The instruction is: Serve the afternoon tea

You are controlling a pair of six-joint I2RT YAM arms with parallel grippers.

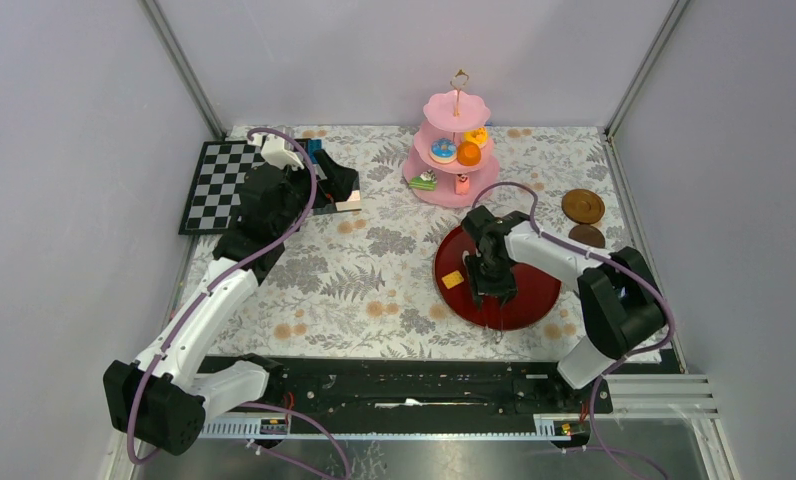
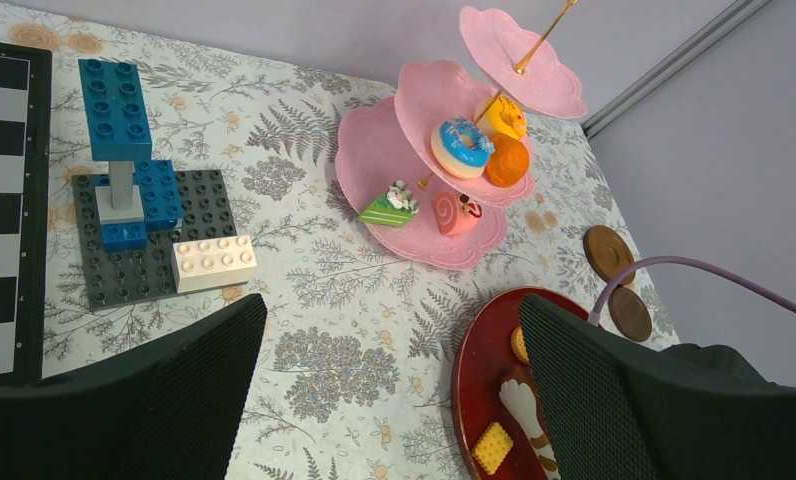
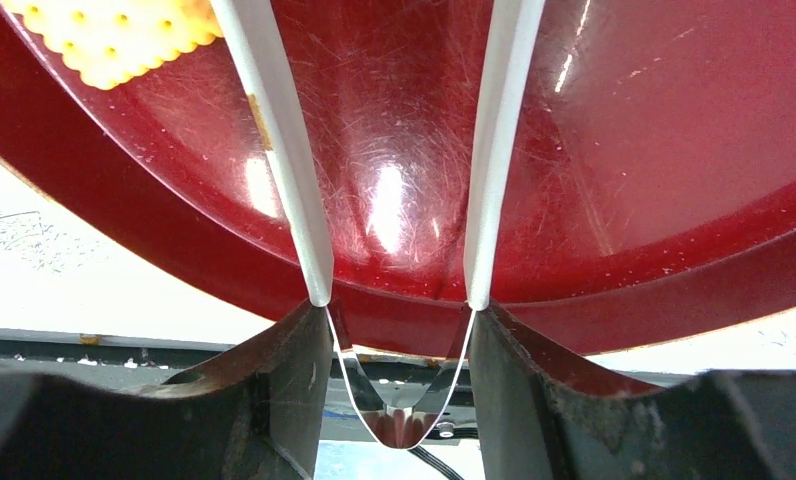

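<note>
The right jaws pinch the white tongs (image 3: 274, 150) close to the spring bend, one pad against each blade. The two blades stand apart and reach out over the dark red tray (image 3: 624, 150). One square yellow biscuit (image 3: 124, 35) lies on the tray near one blade. The right arm (image 1: 544, 250) bends at the elbow by the right edge, its forearm running leftward over the tray and its wrist turned down.

The left jaws are spread wide with nothing between them. The left arm (image 1: 209, 300) stretches forward to the far left, its wrist above the chequered board (image 1: 206, 185) and the block model (image 2: 139, 200).

The worktop (image 1: 364, 290) wears a fern-print cloth, with plain grey walls around it. At the back stands one pink three-tier stand (image 2: 369, 150) carrying five sweets: a blue-iced donut (image 2: 461, 146), an orange piece (image 2: 508, 160), a yellow piece (image 2: 504, 118), a green cake slice (image 2: 389, 207) and a pink roll (image 2: 454, 212). Two brown saucers (image 1: 582, 206) lie beyond the tray, near the right wall.
</note>
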